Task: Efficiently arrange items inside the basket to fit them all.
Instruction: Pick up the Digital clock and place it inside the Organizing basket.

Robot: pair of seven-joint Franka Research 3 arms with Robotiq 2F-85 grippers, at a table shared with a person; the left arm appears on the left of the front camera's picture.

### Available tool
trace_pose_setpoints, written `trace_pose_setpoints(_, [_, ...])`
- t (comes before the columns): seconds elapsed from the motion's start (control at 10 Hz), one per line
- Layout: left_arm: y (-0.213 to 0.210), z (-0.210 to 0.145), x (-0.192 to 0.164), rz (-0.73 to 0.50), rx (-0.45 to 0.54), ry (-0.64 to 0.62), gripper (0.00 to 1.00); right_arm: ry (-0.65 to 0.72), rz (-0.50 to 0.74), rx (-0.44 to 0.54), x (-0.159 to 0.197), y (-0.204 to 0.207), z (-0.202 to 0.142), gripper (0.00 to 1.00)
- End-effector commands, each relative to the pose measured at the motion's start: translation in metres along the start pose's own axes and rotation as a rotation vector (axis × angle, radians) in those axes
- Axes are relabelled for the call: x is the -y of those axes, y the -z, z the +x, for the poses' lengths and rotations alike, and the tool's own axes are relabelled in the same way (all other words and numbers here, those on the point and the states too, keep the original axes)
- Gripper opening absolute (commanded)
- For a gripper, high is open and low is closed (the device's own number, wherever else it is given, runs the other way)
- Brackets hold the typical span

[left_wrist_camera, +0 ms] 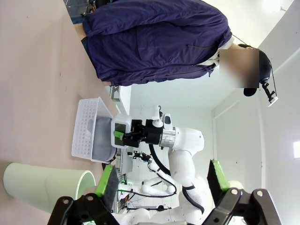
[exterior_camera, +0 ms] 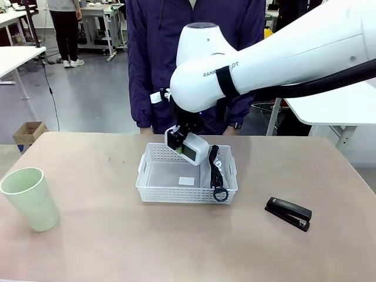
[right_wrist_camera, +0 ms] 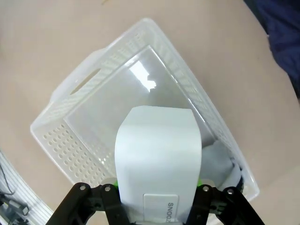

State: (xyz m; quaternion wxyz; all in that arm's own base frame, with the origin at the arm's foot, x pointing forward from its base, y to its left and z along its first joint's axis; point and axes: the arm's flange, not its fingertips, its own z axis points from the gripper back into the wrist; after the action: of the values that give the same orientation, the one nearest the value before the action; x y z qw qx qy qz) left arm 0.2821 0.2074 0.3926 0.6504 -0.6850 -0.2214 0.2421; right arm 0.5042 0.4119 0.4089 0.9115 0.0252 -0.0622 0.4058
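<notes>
My right gripper (exterior_camera: 186,147) is shut on the white box (exterior_camera: 195,148) and holds it tilted just above the back of the white lattice basket (exterior_camera: 154,187). From the right wrist view, the box (right_wrist_camera: 157,154) hangs over the basket's bare floor (right_wrist_camera: 117,103). The grey pouch (right_wrist_camera: 219,161) lies along one end of the basket, its black strap (exterior_camera: 218,175) draped over the rim. Right of the basket, the black stapler (exterior_camera: 288,212) lies on the table. The pale green cup (exterior_camera: 30,198) stands upright at the near left. My left gripper (left_wrist_camera: 161,185) is open near the cup (left_wrist_camera: 42,186), holding nothing.
A person in a dark blue jacket (exterior_camera: 176,53) stands at the far edge, right behind the basket. The right arm's white body (exterior_camera: 264,59) crosses above the table's right half. Bare tabletop (exterior_camera: 117,235) stretches between the cup and the basket.
</notes>
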Motion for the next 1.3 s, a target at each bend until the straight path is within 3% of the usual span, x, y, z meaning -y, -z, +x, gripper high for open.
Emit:
trace_pose_setpoints(0.0, [0.0, -0.003, 0.002, -0.013, -0.003, 0.014, 1.0, -0.036, 0.059, -0.032, -0.003, -0.003, 0.014, 0.52])
trace_pose_setpoints(0.6, [0.0, -0.003, 0.002, -0.013, -0.003, 0.014, 1.0, -0.169, 0.112, -0.074, 0.007, 0.061, 0.019, 0.52])
trace_pose_setpoints(1.2, [0.0, -0.003, 0.002, -0.013, -0.003, 0.014, 1.0, -0.195, 0.171, -0.101, 0.006, 0.073, 0.018, 0.52])
